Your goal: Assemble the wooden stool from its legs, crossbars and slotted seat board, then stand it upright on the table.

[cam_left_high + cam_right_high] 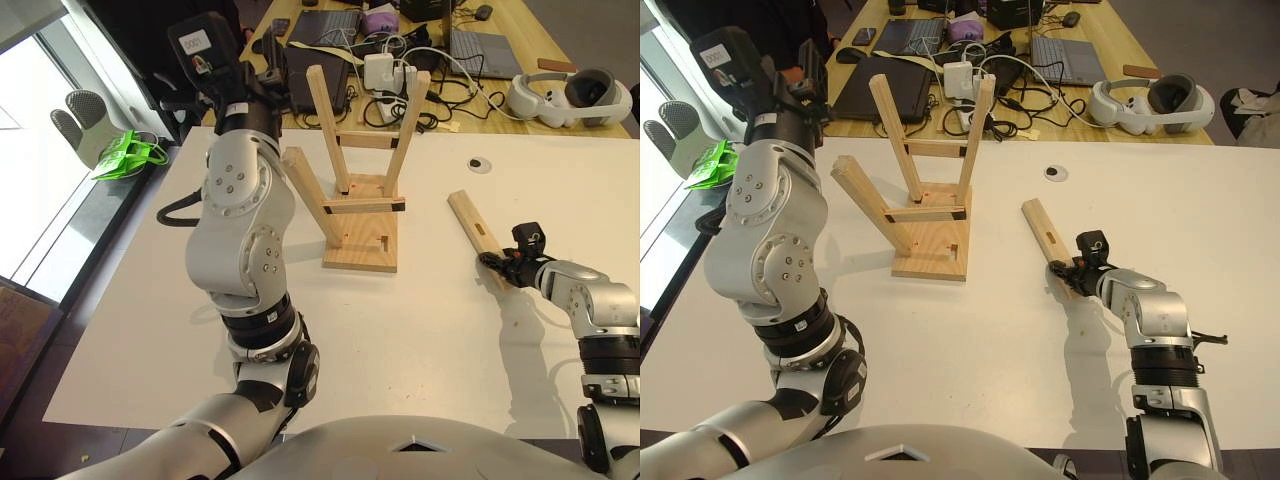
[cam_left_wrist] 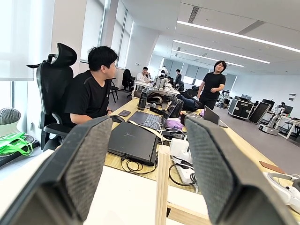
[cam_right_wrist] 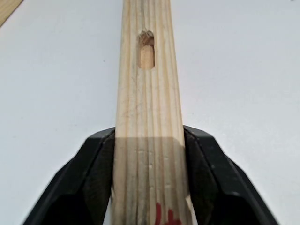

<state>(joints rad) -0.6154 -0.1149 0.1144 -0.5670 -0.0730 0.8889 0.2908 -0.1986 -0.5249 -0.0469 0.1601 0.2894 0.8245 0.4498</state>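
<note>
Slippage is the main risk: the right gripper point(image 3: 149, 154) pinches only the near end of the loose leg point(image 1: 470, 222), which lies flat on the table point(image 1: 420, 350) to the right of the upturned stool point(image 1: 362, 180), so a lift could let it swing or twist. The seat board point(image 1: 365, 258) holds three legs, with one slot apparently empty. The left gripper point(image 2: 143, 159) hangs spread and empty above them.

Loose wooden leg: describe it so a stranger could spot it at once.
On the white table, look right of the upside-down stool. The leg lies flat there, one end pinched in the right gripper; the others stand up from the seat.
</note>
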